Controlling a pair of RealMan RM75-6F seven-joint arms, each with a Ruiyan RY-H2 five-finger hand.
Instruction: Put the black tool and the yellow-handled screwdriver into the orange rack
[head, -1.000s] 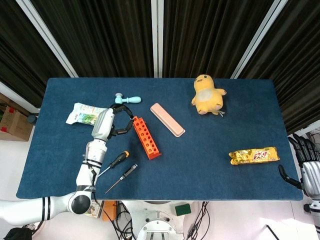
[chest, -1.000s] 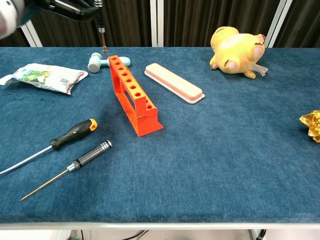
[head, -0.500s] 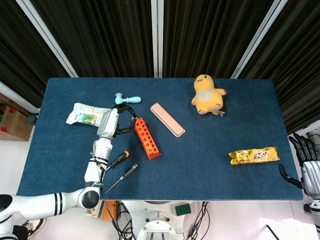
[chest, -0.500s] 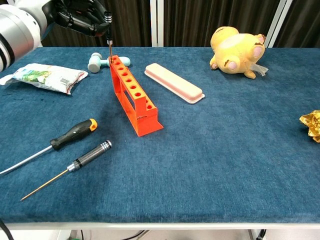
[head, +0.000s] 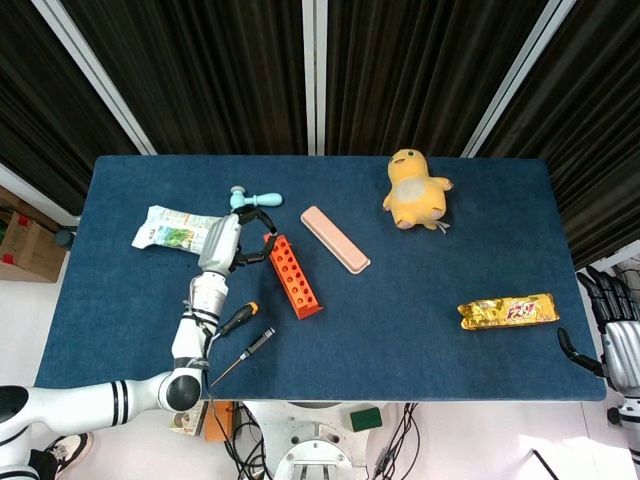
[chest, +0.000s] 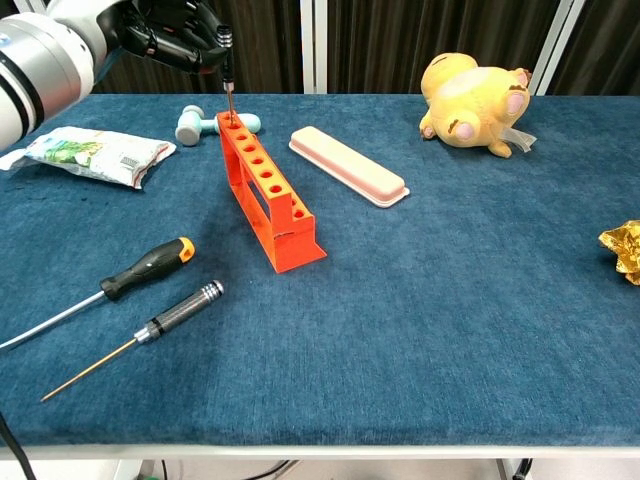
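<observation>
The left hand (chest: 165, 35) is closed around a thin black tool (chest: 226, 75), held upright. Over the last second its tip has been brought down from just above into the end hole of the orange rack (chest: 266, 188), so seating seems under way. The yellow-handled screwdriver (chest: 145, 266) lies untouched near the front left corner. The right hand (head: 612, 335) hangs empty, fingers apart, off the table's right edge.
</observation>
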